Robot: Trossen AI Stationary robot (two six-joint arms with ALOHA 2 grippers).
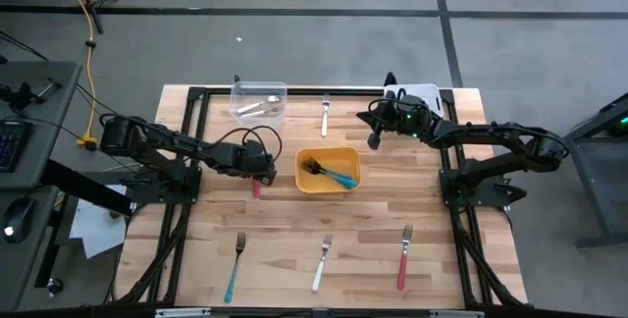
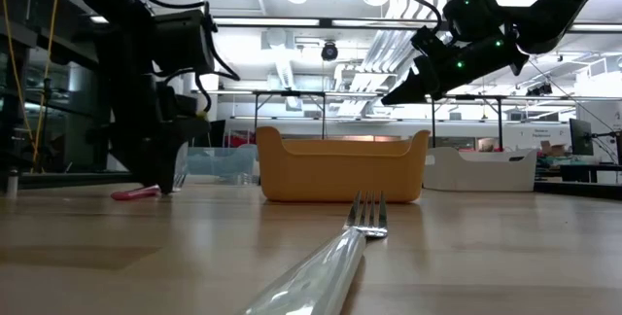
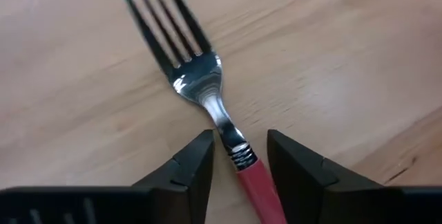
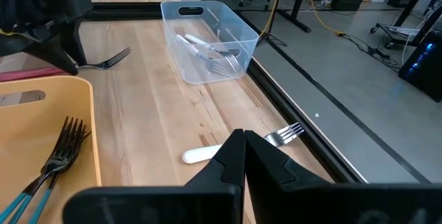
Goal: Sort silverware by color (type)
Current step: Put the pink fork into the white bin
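A red-handled fork (image 3: 200,86) lies flat on the wooden table (image 1: 206,249), left of the yellow bin (image 1: 328,186). Its pink handle end (image 2: 136,192) shows in the low view. My left gripper (image 3: 238,158) points steeply down over it, open. One finger (image 3: 197,162) stands on each side of the fork's neck, where the metal meets the red handle, with a small gap on each side. My right gripper (image 1: 374,141) hangs shut in the air beyond the yellow bin's far right corner and holds nothing.
The yellow bin holds blue-handled forks (image 1: 334,174). A clear bin (image 1: 258,102) at the far side holds pale forks, and a white fork (image 1: 325,112) lies beside it. Near the front edge lie a blue fork (image 1: 235,264), a white fork (image 1: 322,262) and a red fork (image 1: 403,256).
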